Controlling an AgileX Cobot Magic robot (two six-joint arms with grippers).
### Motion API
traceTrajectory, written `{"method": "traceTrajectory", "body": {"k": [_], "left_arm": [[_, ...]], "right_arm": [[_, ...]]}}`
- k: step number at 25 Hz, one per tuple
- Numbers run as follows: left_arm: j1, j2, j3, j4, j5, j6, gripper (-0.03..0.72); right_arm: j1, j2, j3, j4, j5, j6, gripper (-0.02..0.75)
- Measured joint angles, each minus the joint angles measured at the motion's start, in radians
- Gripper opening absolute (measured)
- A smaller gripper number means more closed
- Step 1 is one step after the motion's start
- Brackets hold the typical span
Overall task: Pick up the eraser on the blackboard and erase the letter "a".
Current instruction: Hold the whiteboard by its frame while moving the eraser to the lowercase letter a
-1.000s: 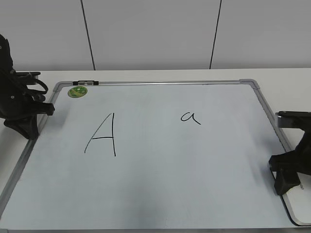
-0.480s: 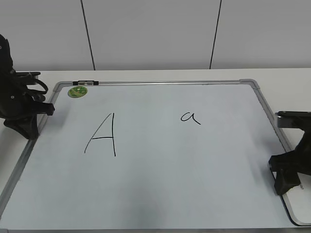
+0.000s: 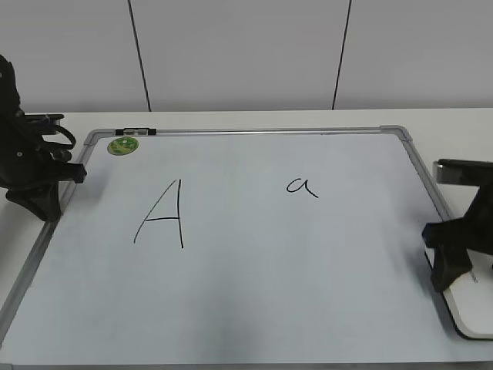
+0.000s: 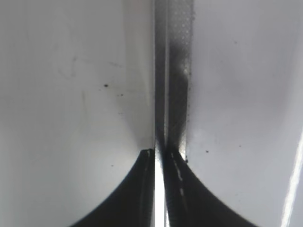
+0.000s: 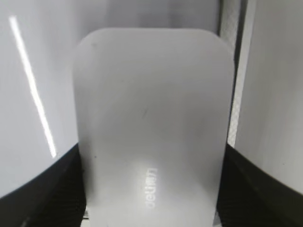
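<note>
- The white, smooth, rounded-rectangular plastic eraser (image 5: 151, 127) with small grey lettering is held just above the near right corner of the board, its white top and dark lower edge showing in the exterior view (image 3: 471, 304).
- The black right gripper (image 3: 451, 262) stands over the eraser; in the right wrist view its two dark fingers (image 5: 38, 189) sit against the eraser's long sides, one on each, clamped on it.
- The large white rectangular dry-erase blackboard (image 3: 254, 293) with its silver-grey metal frame fills the tabletop.
- A large angular capital "A" (image 3: 163, 214) in black marker sits left of centre.
- The small handwritten lowercase letter "a" (image 3: 301, 186) lies right of centre, well apart from the eraser.
- The black left gripper (image 3: 42, 196) rests at the board's left frame edge; the left wrist view shows its jaws pressed together.
- A round green magnet (image 3: 122, 145) sits near the far left corner.
</note>
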Motion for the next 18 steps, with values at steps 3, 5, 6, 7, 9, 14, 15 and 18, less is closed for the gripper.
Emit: {"method": "traceTrajectory", "body": {"k": [3, 5, 6, 7, 9, 14, 15, 18], "left_arm": [[0.0, 0.0, 0.0, 0.0, 0.0, 0.0, 0.038], [0.0, 0.0, 0.0, 0.0, 0.0, 0.0, 0.038], [0.0, 0.0, 0.0, -0.002, 0.0, 0.0, 0.038], [0.0, 0.0, 0.0, -0.001, 0.0, 0.0, 0.038], [0.0, 0.0, 0.0, -0.001, 0.0, 0.0, 0.038], [0.0, 0.0, 0.0, -0.001, 0.0, 0.0, 0.039], [0.0, 0.0, 0.0, -0.001, 0.0, 0.0, 0.039], [0.0, 0.0, 0.0, -0.001, 0.0, 0.0, 0.039]], "right_arm": [[0.007, 0.002, -0.1, 0.0, 0.074, 0.0, 0.532], [0.021, 0.022, -0.205, -0.004, 0.136, 0.0, 0.532], [0.025, 0.027, -0.22, -0.004, 0.145, 0.0, 0.531], [0.039, 0.062, -0.287, -0.006, 0.191, 0.0, 0.531], [0.058, 0.115, -0.365, -0.009, 0.231, 0.0, 0.531], [0.095, 0.263, -0.557, -0.01, 0.258, 0.0, 0.531], [0.097, 0.277, -0.576, -0.01, 0.258, 0.0, 0.531], [0.113, 0.359, -0.69, -0.01, 0.261, 0.0, 0.531]]}}
